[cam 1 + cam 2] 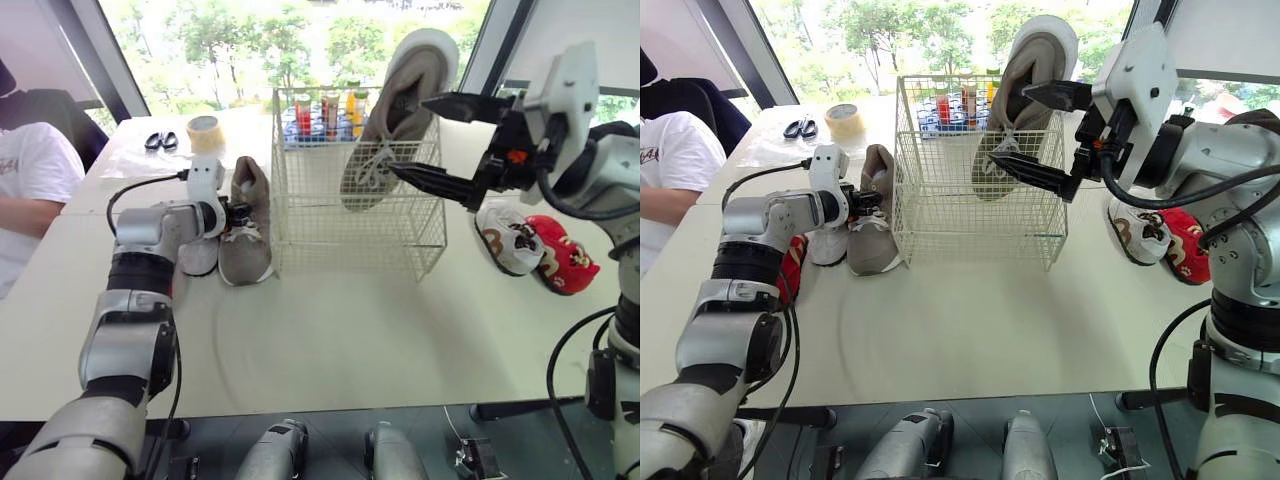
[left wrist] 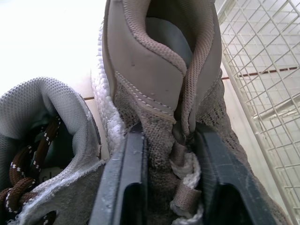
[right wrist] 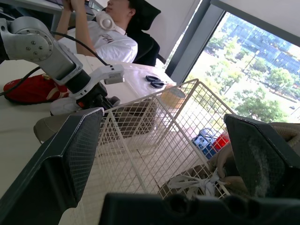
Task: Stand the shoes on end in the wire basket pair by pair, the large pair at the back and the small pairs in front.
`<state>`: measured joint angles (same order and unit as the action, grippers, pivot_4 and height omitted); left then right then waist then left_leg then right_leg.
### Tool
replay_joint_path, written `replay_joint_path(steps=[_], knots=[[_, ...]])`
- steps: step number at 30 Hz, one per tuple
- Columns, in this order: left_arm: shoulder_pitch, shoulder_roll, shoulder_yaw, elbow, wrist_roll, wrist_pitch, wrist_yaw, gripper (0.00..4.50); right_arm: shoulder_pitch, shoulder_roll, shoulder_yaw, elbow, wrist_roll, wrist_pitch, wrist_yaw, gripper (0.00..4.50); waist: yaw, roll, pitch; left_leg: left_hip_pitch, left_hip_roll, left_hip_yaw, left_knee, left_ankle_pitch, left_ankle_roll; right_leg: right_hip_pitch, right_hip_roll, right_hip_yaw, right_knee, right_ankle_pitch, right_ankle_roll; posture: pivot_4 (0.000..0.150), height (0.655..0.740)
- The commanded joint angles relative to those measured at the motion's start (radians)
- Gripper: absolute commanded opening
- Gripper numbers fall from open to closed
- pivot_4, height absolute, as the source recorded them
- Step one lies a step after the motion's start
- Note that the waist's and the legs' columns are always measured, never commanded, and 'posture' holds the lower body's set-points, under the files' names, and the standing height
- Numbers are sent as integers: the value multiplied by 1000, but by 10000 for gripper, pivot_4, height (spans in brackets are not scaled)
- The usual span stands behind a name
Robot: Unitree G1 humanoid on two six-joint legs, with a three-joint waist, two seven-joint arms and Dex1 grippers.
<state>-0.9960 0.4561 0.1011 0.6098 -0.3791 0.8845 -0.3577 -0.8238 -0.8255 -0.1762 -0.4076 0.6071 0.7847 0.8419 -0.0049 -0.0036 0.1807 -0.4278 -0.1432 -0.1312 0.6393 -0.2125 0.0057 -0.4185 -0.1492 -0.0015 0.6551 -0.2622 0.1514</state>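
Left wrist view: L hand (image 2: 171, 140) pinches tongue (image 2: 190, 93) of tan shoe (image 2: 150, 79).

The person (image 1: 30, 190) is cut off at the edge; the left arm (image 1: 760, 215) covers most of a red shoe (image 1: 790, 270); the cans' (image 1: 325, 110) labels are illegible.

left gripper (image 1: 237, 212) low, outstretched, fingers clamped; right gripper (image 1: 408, 134) raised, fingers spread wide.

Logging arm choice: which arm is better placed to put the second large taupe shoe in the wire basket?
Left. The left gripper pinches the tongue of the taupe knit shoe lying beside the white wire basket, while the right gripper hangs open by the matching shoe standing inside.
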Motion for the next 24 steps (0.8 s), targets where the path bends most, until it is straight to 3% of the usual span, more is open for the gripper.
replay_joint_path(steps=[1,8,13,17,19,22,24], knots=[[-53,16,89,-71,-36,14,13,6181,-5,-17,-11,-3,-3,-30,-3,45000,-3,0,0,0,0,0,0,0,0,0,0,0,0,0,0,1500,7400],[-97,112,219,-360,-121,113,20,6180,-9,-26,2,22,10,-32,14,45000,-14,-5,3,-16,1,-1,8,2,-3,-13,0,-1,3,0,0,1500,7400],[-173,206,282,-384,-156,189,25,6180,25,-40,30,41,-28,-67,30,45000,-12,-5,3,-14,0,-1,8,2,-3,-13,1,-1,4,0,0,1500,7400],[-257,242,284,-375,-162,148,-8,6180,28,-35,39,45,-32,-78,28,45000,-4,-5,3,-14,0,-1,9,2,-3,-12,1,-1,6,0,0,1500,7400],[-307,212,275,-358,-156,29,-46,6180,28,-31,41,45,-34,-80,24,45000,1,-7,4,-15,0,-3,10,2,-3,-12,1,-2,6,0,1,1500,7400],[-390,74,235,-286,-99,-357,-111,6180,30,-19,46,38,-40,-84,9,45000,19,-10,6,-15,-1,-3,11,2,-3,-11,1,-2,5,1,1,1500,7400],[-411,21,223,-243,-78,-495,-142,6180,31,-15,48,34,-40,-84,2,45000,20,-10,6,-15,-1,-4,11,2,-3,-8,1,-4,1,3,2,1500,7400]])
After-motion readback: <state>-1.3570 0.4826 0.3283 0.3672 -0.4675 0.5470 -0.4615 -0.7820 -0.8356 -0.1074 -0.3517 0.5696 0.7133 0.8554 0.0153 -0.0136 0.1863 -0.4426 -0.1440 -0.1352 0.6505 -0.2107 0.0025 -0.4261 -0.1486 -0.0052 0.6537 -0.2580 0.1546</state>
